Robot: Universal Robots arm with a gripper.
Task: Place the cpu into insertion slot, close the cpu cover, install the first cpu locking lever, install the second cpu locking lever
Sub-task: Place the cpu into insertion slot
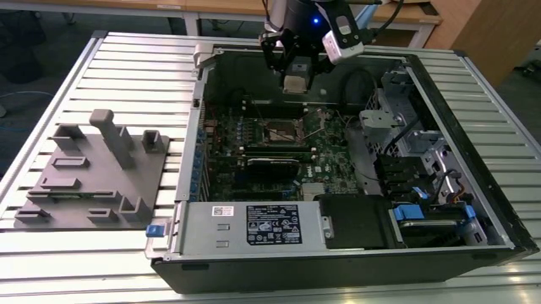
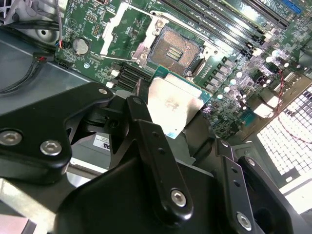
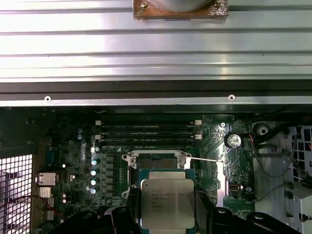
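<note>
**Chip held over open case, socket uncovered**

Slatted metal table (image 1: 127, 69) carried the whole set-up. An open computer case (image 1: 338, 253) lay on its side on it, and a grey moulded fixture block (image 1: 93, 171) sat just beside the case at the exterior view's left.

The arm (image 1: 308, 16) came in from the far edge and pointed down into the case's far end, with its wrist above the motherboard (image 1: 334, 155).

The gripper (image 1: 294, 79) hung clear of the board, over the inside of the case. Its black fingers (image 2: 146, 131) were closed in on two opposite edges of the cpu (image 2: 173, 105), which they held with nothing under it.

In both wrist views the cpu's silvery lid faced the camera. The chip sat level in the first wrist view (image 3: 167, 202) and tilted in the second.

The insertion slot (image 2: 174, 48) was bare, its brownish contact field showing, and it lay apart from the chip. In the exterior view the slot (image 1: 282, 133) was nearer mid-board than the gripper.

The cpu cover (image 2: 115, 29) was swung open, lying beside the slot.
</note>
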